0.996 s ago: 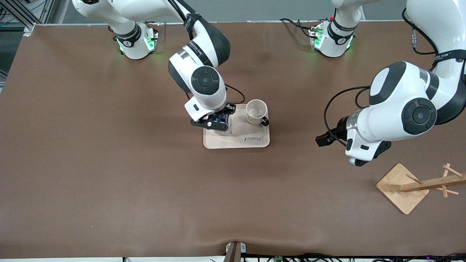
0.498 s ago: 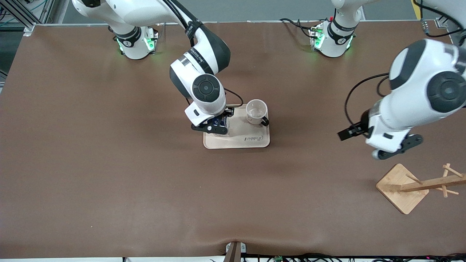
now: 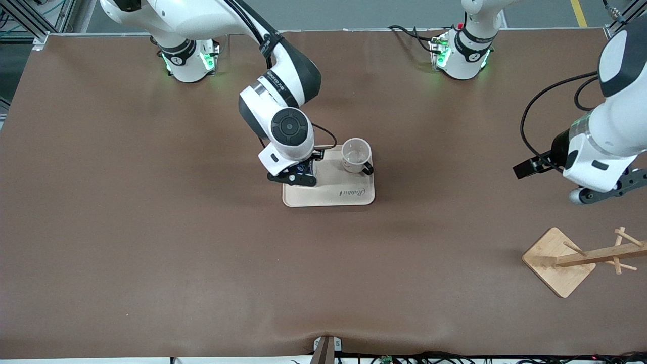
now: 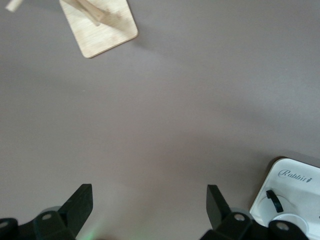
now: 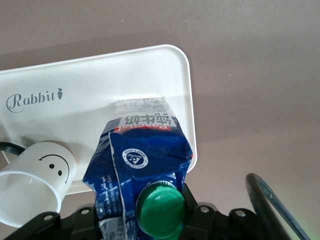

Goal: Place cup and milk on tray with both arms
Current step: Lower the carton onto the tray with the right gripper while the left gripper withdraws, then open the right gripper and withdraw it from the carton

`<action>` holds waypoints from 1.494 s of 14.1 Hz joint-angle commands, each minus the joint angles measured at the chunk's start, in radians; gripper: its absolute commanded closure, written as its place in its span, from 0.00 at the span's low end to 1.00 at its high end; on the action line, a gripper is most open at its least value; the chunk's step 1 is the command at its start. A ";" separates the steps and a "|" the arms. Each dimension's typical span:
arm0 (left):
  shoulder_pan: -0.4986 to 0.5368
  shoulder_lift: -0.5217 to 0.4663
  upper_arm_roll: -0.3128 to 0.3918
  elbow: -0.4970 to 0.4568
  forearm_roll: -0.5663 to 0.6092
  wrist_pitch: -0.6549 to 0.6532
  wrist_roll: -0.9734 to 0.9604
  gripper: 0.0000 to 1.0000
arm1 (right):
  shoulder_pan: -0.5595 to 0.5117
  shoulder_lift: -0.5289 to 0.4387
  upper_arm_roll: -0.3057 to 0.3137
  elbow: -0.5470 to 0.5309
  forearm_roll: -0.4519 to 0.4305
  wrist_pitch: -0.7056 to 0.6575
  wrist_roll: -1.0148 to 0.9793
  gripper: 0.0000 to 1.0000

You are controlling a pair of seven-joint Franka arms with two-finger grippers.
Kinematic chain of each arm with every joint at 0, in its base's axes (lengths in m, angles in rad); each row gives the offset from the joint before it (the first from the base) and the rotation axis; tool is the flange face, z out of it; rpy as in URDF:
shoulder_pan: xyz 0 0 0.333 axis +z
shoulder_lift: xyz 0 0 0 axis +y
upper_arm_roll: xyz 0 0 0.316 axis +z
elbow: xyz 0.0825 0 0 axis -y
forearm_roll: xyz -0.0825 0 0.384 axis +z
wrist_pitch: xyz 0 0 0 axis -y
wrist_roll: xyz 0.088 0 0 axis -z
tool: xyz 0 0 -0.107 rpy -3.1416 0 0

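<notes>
Milk, in its small dark blue gable-top carton (image 5: 142, 165) with a green round cap, stands on the flat cream rectangular tray (image 3: 354, 198) at the corner toward the right arm's end, clamped between the closed fingers of the right gripper (image 3: 302, 171), which sits lower over the tray than 1 second ago. Beside it on the tray stands the small white smiley mug (image 3: 356, 155), unmoved. The left gripper (image 4: 150, 205), fingers spread wide and empty, has swung away toward its own end of the brown table (image 3: 151, 227), near the wooden rack (image 3: 581, 259).
</notes>
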 commanded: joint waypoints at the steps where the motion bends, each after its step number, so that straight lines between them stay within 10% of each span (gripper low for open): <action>1: 0.012 -0.043 0.008 -0.016 0.010 -0.018 0.066 0.00 | 0.008 0.004 -0.002 -0.015 -0.036 0.045 -0.007 0.00; 21: 0.059 -0.131 0.002 -0.015 -0.077 -0.010 0.232 0.00 | -0.045 -0.067 -0.014 0.196 -0.078 -0.158 -0.011 0.00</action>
